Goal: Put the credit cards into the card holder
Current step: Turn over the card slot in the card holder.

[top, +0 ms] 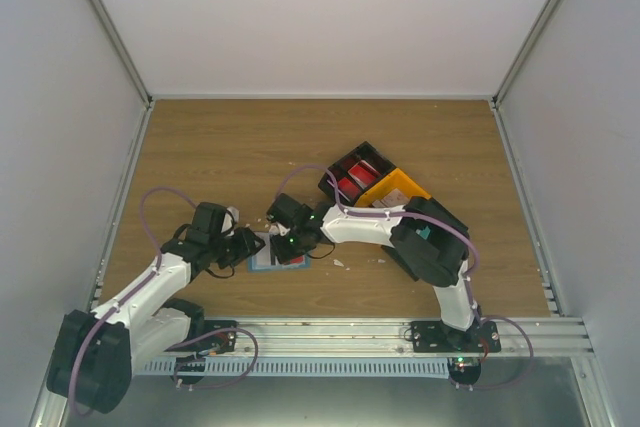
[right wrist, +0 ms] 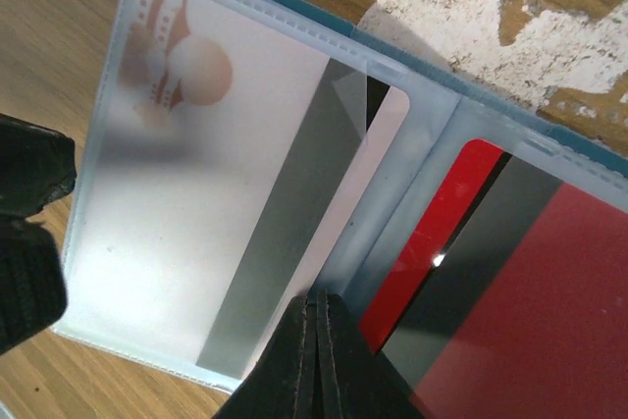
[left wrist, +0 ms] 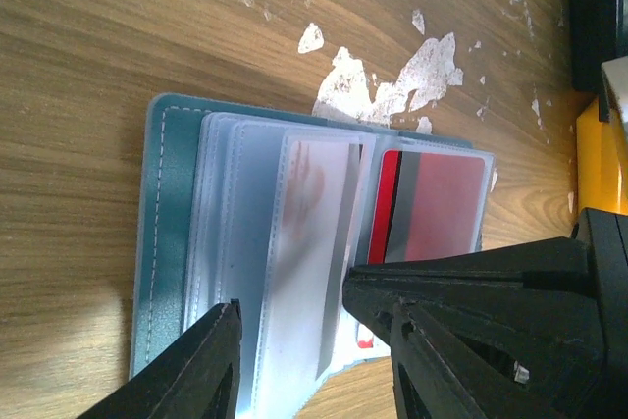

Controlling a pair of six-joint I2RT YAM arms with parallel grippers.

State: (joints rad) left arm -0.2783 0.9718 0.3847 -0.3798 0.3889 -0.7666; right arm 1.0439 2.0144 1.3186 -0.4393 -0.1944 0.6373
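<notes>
Left pincer [left wrist: 291, 299] stands moderately wide. One finger [left wrist: 211, 365] is over the teal cover of the card holder [left wrist: 169, 242] and the other over the inner fold. The near end of a clear sleeve lies in the gap between them; whether either finger touches it cannot be told.

Right pincer [right wrist: 316, 303] is closed, finger against finger. Its tips are set on the seam between the two open sleeves, and whether a sleeve edge is pinched there cannot be told.

Seen from above, the card holder lies open and flat on the table [top: 200, 147], toward the near edge and a little left of the middle. The left pincer is at its left side and the right pincer at its right.

White credit card [right wrist: 186, 193], with a grey stripe and a reddish emblem, sits inside the left sleeve. Red credit card [right wrist: 559, 282], with a dark stripe, sits inside the right sleeve, just beside the closed tips.

White scraps [left wrist: 412, 76] are scattered on the table beyond the holder's far edge. A compartment tray [top: 398, 185] with red and yellow sections stands nearer the table's right edge, well apart from the holder.
</notes>
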